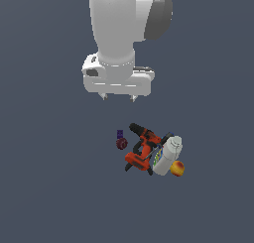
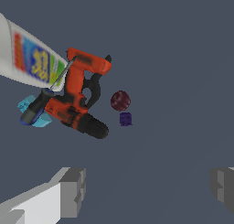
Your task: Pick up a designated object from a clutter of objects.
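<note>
- My gripper (image 1: pixel 118 96) hangs above the clutter with its 2 fingers (image 2: pixel 68 191) spread wide apart and nothing between them; in the wrist view, 1 grey pad sits at each side of the frame with bare floor between.
- In the wrist view is the tiny purple cube (image 2: pixel 125 119), lying on the dark floor (image 1: pixel 49 187).
- Just beside the cube is the small dark maroon ball (image 2: pixel 120 100), the thing I am after; the 2 look close together, though I cannot tell whether they touch. In the exterior view the ball (image 1: pixel 121 144) lies at the side of the pile toward the exterior view's left, with the cube (image 1: pixel 119 134) just above it in the picture.
- Next to the ball is the red-orange and black power drill (image 2: pixel 75 99), lying on its side, its black chuck end near the cube.
- Past the drill, the white bottle (image 2: pixel 27 58) lies on its side, pressed against the drill's body, its colourful label blurred.
- The orange-yellow round fruit (image 1: pixel 177 168) sits just beside the bottle, on the exterior view's right of the pile, farthest from the ball.
</note>
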`<state>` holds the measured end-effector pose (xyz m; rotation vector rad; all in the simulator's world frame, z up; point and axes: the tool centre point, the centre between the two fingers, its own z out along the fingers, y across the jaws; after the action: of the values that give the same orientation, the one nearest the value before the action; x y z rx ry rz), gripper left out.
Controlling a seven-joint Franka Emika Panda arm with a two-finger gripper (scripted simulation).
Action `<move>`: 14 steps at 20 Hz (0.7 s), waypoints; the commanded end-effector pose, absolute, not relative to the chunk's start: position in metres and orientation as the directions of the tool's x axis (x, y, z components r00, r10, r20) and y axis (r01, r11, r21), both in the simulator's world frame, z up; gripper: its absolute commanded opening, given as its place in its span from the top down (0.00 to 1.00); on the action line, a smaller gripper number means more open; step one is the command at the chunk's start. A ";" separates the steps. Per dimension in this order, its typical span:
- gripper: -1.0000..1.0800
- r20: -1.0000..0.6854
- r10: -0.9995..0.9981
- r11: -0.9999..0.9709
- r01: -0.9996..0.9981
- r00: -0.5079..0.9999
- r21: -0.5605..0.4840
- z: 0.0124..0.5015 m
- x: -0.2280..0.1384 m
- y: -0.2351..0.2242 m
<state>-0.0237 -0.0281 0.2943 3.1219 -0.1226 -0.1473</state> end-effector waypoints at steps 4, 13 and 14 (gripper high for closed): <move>0.04 -0.088 -0.068 -0.998 -0.067 0.994 0.018 0.298 -0.023 -0.026; 0.04 -0.065 -0.027 -0.999 -0.026 0.998 0.022 0.312 -0.021 -0.019; 0.04 -0.065 -0.026 -0.999 -0.025 0.998 0.022 0.312 -0.021 -0.019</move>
<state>-0.0212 -0.0185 0.3117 3.1190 -0.0414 -0.1016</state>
